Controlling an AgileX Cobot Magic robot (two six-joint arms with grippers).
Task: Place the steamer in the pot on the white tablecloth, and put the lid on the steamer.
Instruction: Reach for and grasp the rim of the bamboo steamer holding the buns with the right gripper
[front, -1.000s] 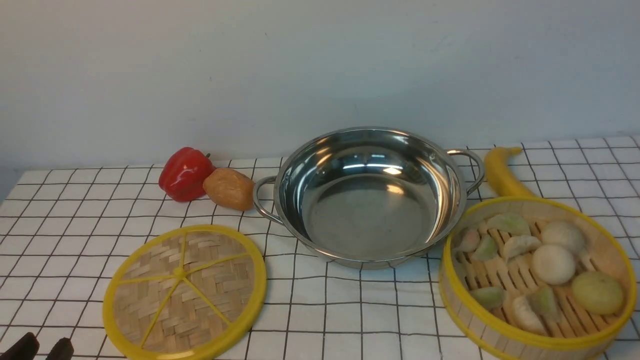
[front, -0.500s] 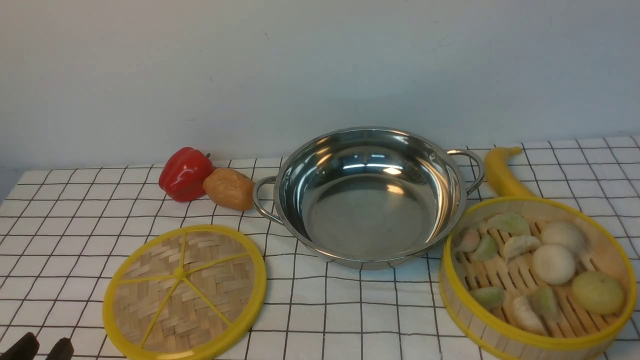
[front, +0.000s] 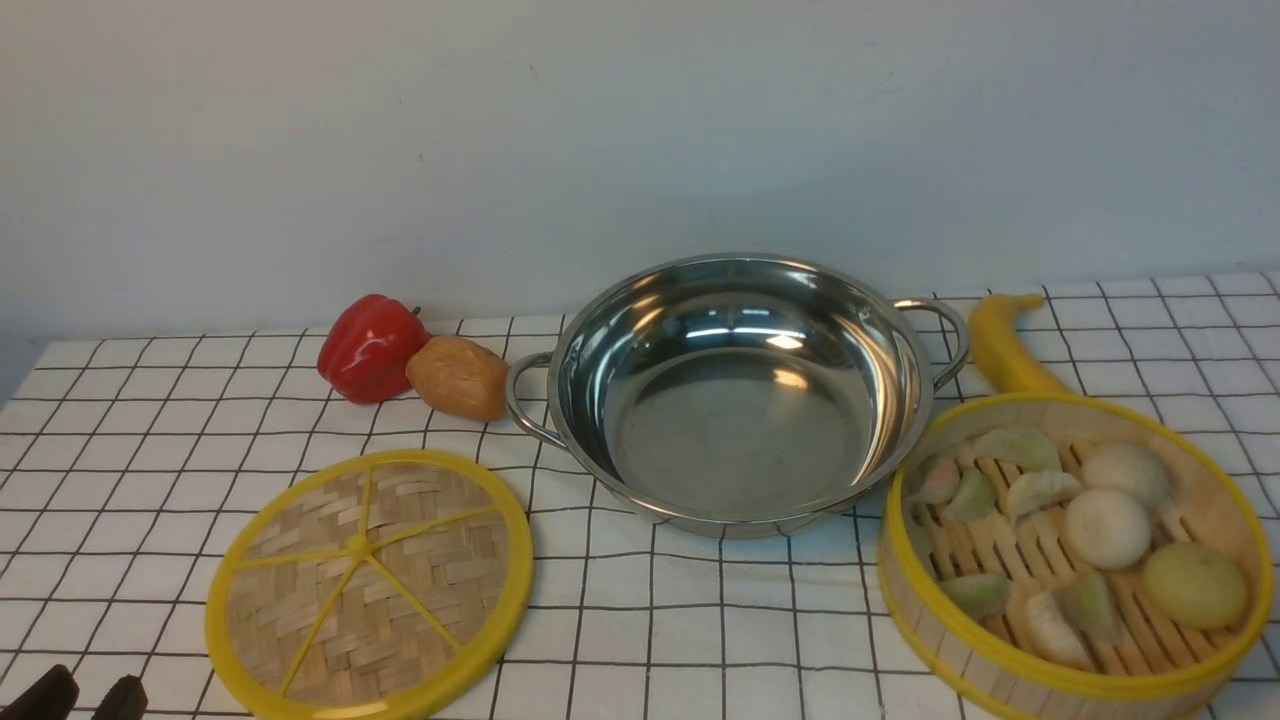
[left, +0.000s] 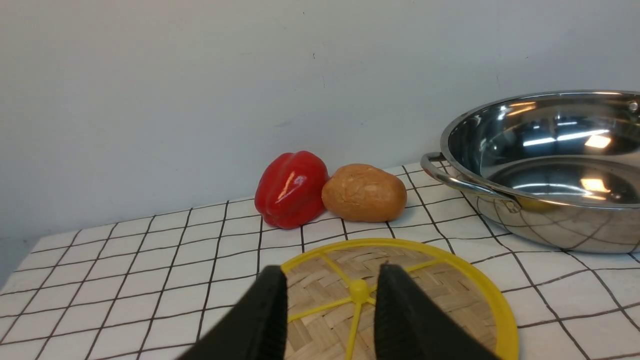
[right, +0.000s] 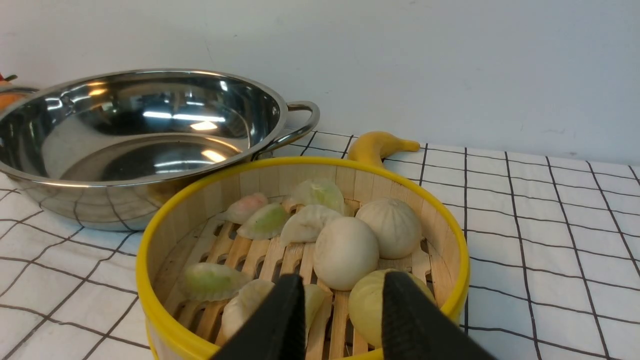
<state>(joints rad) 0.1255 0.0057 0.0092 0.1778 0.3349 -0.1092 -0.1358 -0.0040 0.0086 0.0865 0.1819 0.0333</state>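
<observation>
Nothing has visibly shifted since the earlier frames. The round bamboo steamer (front: 1075, 540) sits near right on the white tablecloth (front: 700, 620), open side up; being round, it has no long axis. The stainless-steel pot (front: 740, 400) stands far centre, its handles pointing left and right. The woven lid (front: 365, 585) lies flat, near left. Both the left gripper (left: 332, 285) and right gripper (right: 345, 287) have their fingers apart.

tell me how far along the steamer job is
Only the pot looks ready, sitting empty on the white tablecloth. Nothing is in hand: both arms' fingers stand open. Everything else is left: the steamer, filled with dumplings and buns, is beside the pot and must go in, then the lid, now flat on the cloth, goes on top.
</observation>
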